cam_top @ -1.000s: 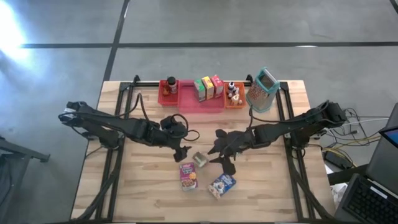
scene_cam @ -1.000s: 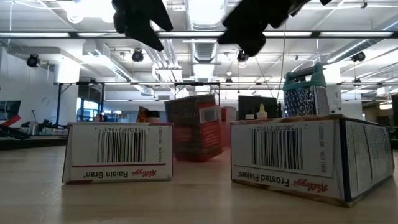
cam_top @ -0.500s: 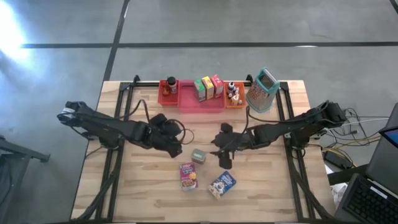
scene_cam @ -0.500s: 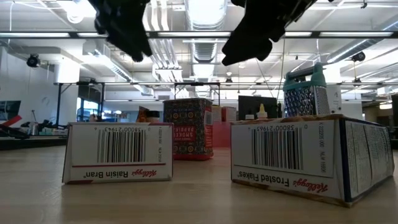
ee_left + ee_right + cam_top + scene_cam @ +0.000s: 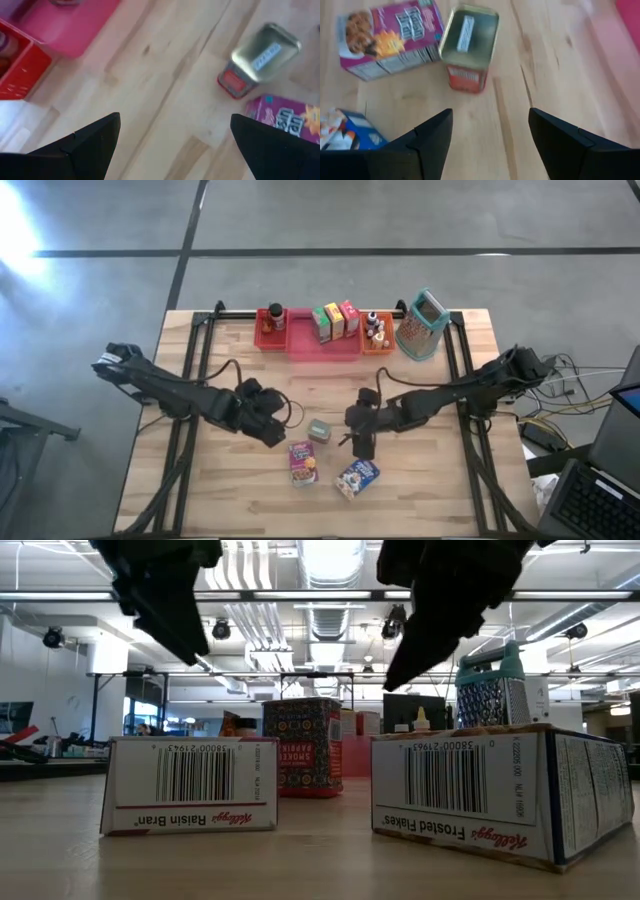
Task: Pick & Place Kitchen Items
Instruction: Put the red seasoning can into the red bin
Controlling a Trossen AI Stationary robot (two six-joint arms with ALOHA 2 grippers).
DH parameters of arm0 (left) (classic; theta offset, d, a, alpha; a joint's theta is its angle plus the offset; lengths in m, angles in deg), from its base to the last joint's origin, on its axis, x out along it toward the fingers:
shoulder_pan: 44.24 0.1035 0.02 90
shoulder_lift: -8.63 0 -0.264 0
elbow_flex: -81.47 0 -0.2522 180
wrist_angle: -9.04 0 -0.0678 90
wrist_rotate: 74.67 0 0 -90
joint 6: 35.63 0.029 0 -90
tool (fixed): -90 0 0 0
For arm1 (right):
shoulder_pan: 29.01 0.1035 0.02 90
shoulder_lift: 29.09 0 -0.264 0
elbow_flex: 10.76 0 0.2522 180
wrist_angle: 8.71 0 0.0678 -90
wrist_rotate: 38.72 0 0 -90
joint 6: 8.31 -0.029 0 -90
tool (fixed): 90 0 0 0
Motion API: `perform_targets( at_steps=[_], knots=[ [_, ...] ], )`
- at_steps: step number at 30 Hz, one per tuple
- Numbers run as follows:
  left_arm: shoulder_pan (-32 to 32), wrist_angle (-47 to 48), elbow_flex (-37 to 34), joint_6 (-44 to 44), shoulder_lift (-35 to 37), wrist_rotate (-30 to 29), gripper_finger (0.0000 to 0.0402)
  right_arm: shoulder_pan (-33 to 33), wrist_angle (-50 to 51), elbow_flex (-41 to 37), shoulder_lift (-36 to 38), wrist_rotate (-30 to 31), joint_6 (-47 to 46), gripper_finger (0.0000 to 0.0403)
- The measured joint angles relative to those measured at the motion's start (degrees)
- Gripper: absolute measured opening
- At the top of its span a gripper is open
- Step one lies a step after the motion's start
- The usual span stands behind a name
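With my right gripper [image 5: 357,442] hovering empty, jaws spread, just beside the upright spice tin [image 5: 320,431] mid-worktop, I judge I should centre it over the tin before closing, while my left gripper [image 5: 272,432] waits wide open and empty nearby.

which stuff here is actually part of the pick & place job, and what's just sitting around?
Job items: small tin, purple cereal box, blue cereal box, boxes in the pink tray, small bottles, dark-capped bottle.

Just there: grater, laptop.
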Motion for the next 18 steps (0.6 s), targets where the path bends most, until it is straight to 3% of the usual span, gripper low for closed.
perform_targets(
  at_steps=[8,18],
  knots=[
    [-1.8,-0.8,-3.3,-4.8,0.0,0.5,0.0383,3.3,1.9,0.0,-1.4,0.4,-5.6,0.0237],
    [-1.8,-1.1,-6.5,-7.7,0.0,0.5,0.0383,4.3,0.2,-0.7,-6.9,12.1,-8.8,0.027]
  ],
)
